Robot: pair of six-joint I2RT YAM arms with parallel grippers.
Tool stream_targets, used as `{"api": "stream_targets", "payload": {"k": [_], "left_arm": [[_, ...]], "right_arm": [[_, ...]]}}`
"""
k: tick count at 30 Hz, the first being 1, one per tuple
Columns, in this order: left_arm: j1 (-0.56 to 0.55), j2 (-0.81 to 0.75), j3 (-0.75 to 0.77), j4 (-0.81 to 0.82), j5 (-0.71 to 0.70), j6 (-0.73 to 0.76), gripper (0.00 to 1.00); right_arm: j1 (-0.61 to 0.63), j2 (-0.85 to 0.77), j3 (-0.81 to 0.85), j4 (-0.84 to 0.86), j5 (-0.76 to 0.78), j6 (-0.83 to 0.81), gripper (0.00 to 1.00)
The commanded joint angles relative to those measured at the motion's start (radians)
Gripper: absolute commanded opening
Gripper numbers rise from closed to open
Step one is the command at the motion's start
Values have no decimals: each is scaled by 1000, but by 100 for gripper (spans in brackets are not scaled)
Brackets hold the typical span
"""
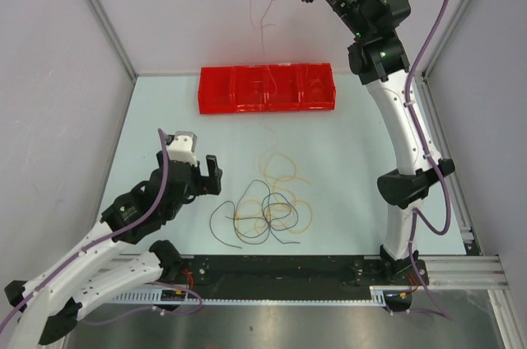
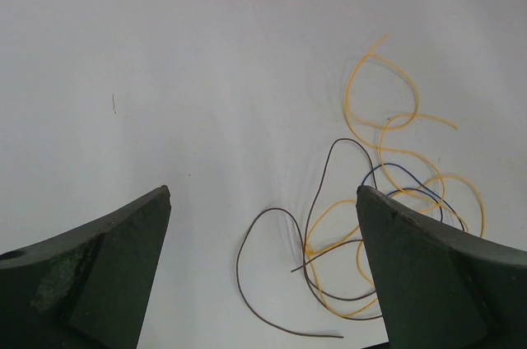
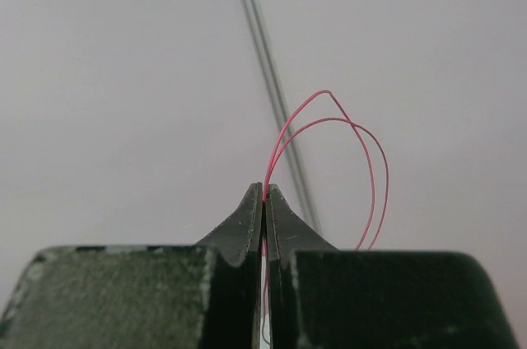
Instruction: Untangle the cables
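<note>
**A:** What is the right gripper (image 3: pixel 263 188) doing?

**B:** It is pinching a thin red cable (image 3: pixel 326 92) between tightly closed fingertips, high up in front of the back wall (image 1: pixel 165 11). The cable is arching out from the tips in two loops and curving back down beside one finger.

**A:** And seen from above?

**B:** The right arm is reaching up toward the back of the cell. Faint red strands are dangling below the gripper, over the red tray (image 1: pixel 268 88) that is lying along the far edge of the table (image 1: pixel 165 118).

**A:** How is the left gripper (image 2: pixel 263 193) looking?

**B:** It is hanging low over the near left part of the table with its jaws spread wide, gripping nothing and facing the tangle.

**A:** Where are the other cables lying?

**B:** They are lying in a loose heap (image 1: pixel 268 213) near the front edge, just to the right of the left gripper. Yellow-orange cables (image 2: pixel 347 106) are looping across one another. A dark brown cable (image 2: pixel 238 262) is curling out to their left, and a navy cable (image 2: pixel 389 165) is crossing the yellow-orange loops. Whether they are knotted or only overlapping is not clear.
</note>
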State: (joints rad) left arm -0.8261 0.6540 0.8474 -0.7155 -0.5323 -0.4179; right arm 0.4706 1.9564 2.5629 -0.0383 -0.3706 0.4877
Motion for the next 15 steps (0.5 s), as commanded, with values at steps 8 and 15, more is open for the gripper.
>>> {"api": "stream_targets", "payload": {"k": [8,15], "left_arm": [[2,-20,30,-99,3,-47,99],[1,-136,-19,-48,14,-39,100]], "right_arm": [[-110,217,40,147,62,-80,0],[-133,318,34,186,97,-132,0]]}}
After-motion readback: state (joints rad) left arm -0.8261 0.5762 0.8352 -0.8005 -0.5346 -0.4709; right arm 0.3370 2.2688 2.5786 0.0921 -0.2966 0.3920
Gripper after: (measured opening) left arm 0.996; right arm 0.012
